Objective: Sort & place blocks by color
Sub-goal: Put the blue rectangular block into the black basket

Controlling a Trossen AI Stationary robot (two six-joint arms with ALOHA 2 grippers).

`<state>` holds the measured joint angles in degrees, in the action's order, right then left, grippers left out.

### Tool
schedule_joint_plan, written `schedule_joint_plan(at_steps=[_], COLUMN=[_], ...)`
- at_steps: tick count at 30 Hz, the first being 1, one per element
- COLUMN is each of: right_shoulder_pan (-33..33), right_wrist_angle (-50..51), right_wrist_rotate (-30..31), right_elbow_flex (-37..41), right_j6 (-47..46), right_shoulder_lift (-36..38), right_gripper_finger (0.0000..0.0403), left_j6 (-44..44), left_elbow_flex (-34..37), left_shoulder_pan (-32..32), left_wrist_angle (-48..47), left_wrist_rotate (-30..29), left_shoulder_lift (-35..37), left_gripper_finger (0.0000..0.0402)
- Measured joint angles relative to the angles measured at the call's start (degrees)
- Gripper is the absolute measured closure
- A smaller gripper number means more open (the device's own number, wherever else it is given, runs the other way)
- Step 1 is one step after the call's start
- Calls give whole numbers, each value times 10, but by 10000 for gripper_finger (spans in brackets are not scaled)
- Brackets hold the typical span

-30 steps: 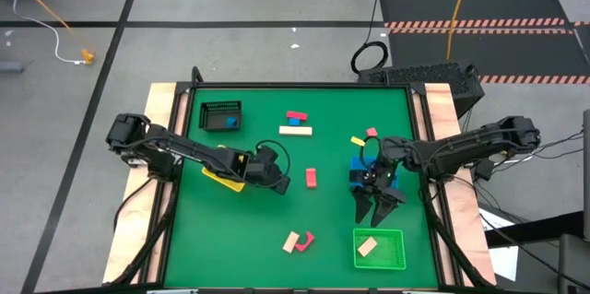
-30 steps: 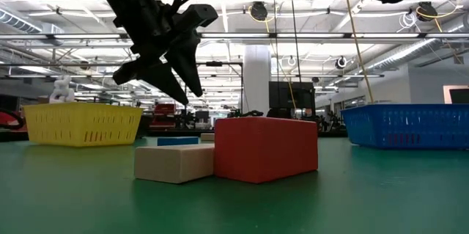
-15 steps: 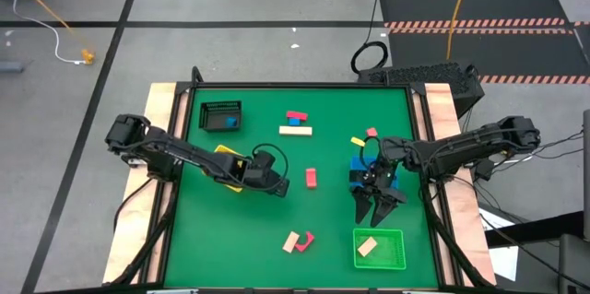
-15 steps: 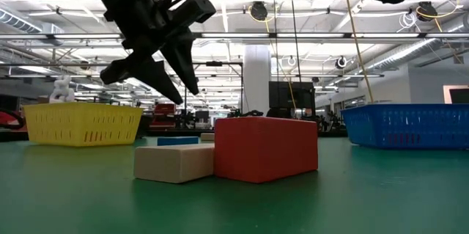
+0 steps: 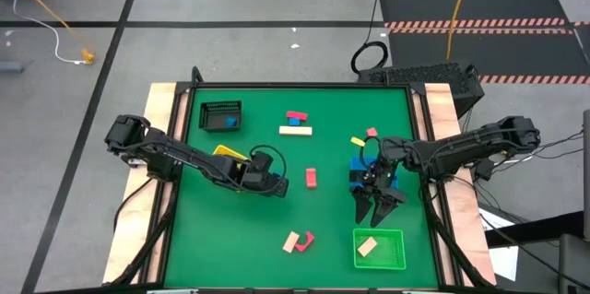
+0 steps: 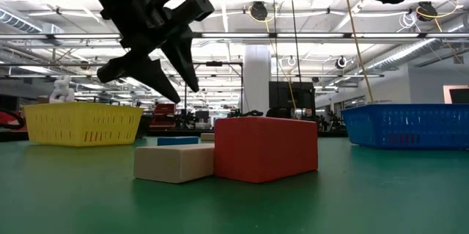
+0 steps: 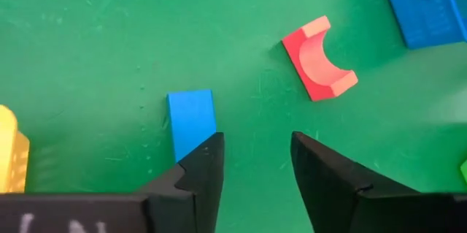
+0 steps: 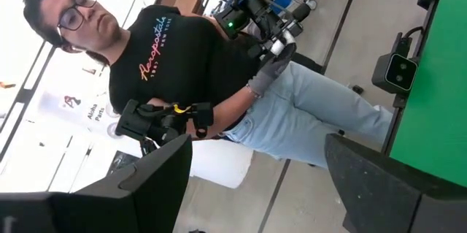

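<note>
So the left gripper [image 5: 277, 186] is hanging empty over the green table [image 5: 267, 229], fingers a little way apart, just beside the yellow tray [image 5: 226, 154] and above a blue block [image 7: 191, 121], with a red arched block [image 7: 319, 67] near that. Right gripper [image 5: 375, 207] is wide open and empty between the blue tray [image 5: 355, 167] and the green tray [image 5: 380, 249], which has a tan block [image 5: 367, 247] in it.
</note>
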<state>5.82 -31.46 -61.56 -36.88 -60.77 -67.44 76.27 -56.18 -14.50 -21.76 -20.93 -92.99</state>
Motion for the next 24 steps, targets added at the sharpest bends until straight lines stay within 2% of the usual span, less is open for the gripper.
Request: schedule_joint_plan(at_steps=[8,12,15,24], right_shoulder_pan=[0,0,0,0], right_wrist_angle=[0,0,2,0], right_wrist_rotate=[0,0,0,0], right_elbow_flex=[0,0,0,0], right_j6=[0,0,0,0], right_shoulder_lift=[0,0,0,0], right_gripper_finger=[99,99,99,99], left_j6=[55,56,47,20], left_elbow_flex=[-1,-13,-33,-86], left_shoulder_pan=[-19,-24,-23,-15], left_wrist_angle=[-1,-8,-49,-100], left_wrist_rotate=[-13,-16,-18,-55], left_shoulder_lift=[-18,-58,-87,-148], left_gripper_finger=[176,172,172,172])
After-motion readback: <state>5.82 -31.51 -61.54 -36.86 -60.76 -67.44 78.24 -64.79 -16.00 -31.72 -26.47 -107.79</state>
